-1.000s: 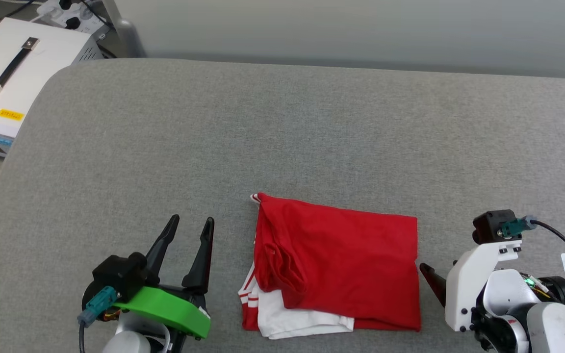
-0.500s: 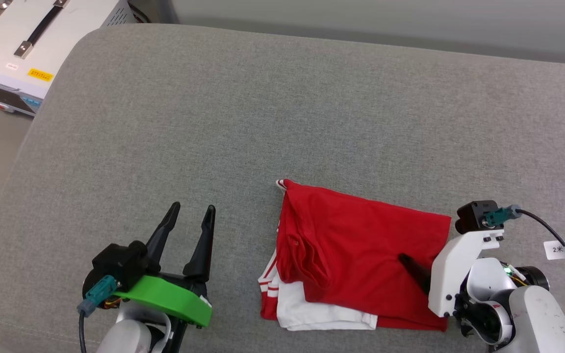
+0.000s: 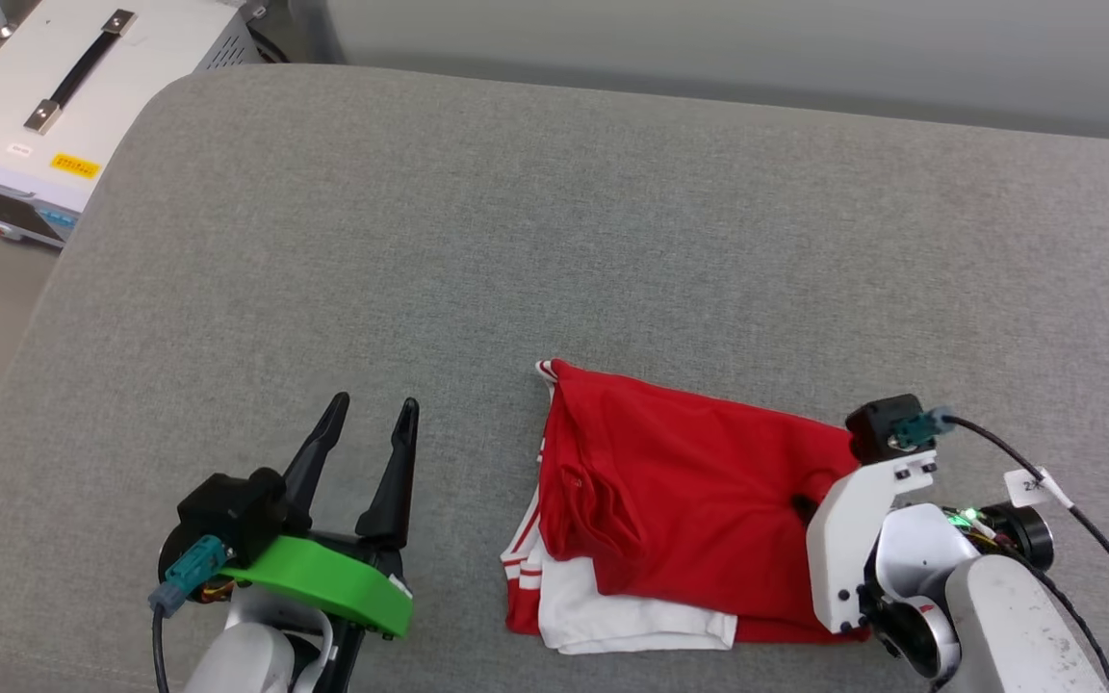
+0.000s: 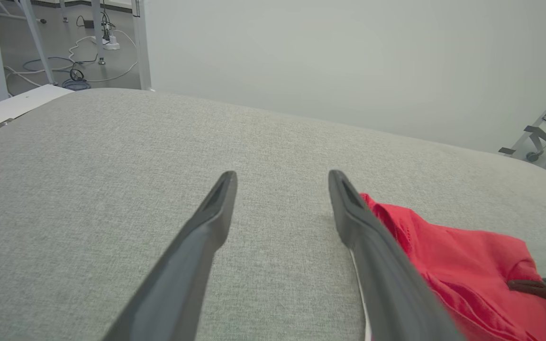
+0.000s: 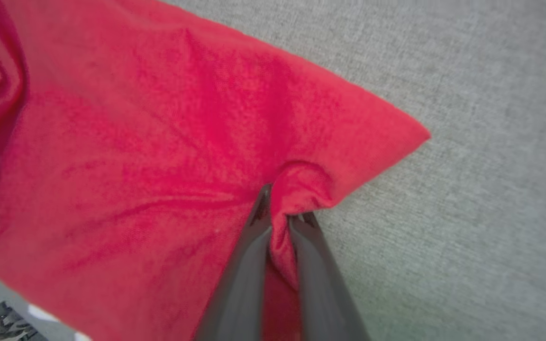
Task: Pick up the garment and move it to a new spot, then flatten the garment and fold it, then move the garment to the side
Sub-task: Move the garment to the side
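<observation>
Our right gripper (image 5: 282,208) is pressed together on a small ridge of red cloth, near the right edge of the garment (image 5: 159,142) and close to one corner; the cloth bulges up between the two fingers. Our left gripper (image 3: 374,404) is spread wide and holds nothing; it hangs over the grey cushion (image 3: 516,241), just beside the left edge of the garment and apart from it. The garment lies as a flat folded packet on the near part of the cushion, between our two grippers, with white layers showing under the red at the near left.

We judge it light, very soft and not fragile. It has no stiffness, so when lifted by one point it will hang down and the layers may open. The knit looks rather smooth, so a thin pinch could slip out. A safer hold takes all layers at the edge, with the left gripper on the opposite side.
</observation>
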